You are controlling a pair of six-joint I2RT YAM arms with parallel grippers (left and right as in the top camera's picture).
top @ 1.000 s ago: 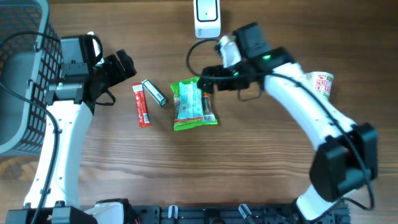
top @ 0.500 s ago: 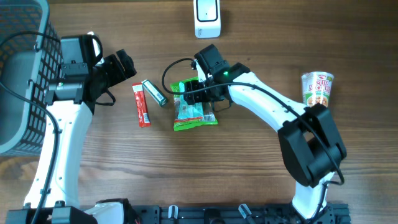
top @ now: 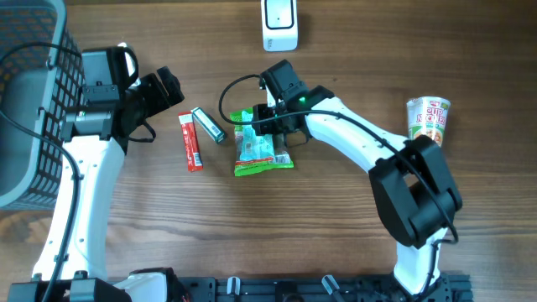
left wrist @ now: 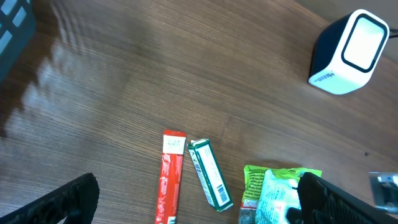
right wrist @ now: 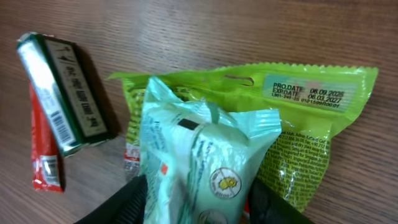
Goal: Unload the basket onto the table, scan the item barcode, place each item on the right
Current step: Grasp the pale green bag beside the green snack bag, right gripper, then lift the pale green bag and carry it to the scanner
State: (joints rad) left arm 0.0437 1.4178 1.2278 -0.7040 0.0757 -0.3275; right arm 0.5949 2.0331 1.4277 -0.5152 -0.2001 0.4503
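Note:
A pale green packet (top: 254, 139) lies on top of a bright green snack bag (top: 267, 161) at the table's middle. My right gripper (top: 267, 124) is down over them, and in the right wrist view its fingers press both sides of the pale green packet (right wrist: 199, 143), with the bright bag (right wrist: 311, 124) underneath. The white scanner (top: 279, 23) stands at the far edge. Left of the pile, my left gripper (top: 164, 94) hovers open and holds nothing; the left wrist view looks down between its fingers (left wrist: 199, 208) at the red stick pack and the green box.
A red stick pack (top: 191, 141) and a dark green box (top: 207, 124) with a barcode lie side by side left of the bags. A cup of noodles (top: 428, 119) stands at the right. A grey basket (top: 25, 101) fills the left edge.
My right arm swung left from beside the scanner down onto the packets, and its jaws narrowed onto the pale green packet. The left arm stayed still.

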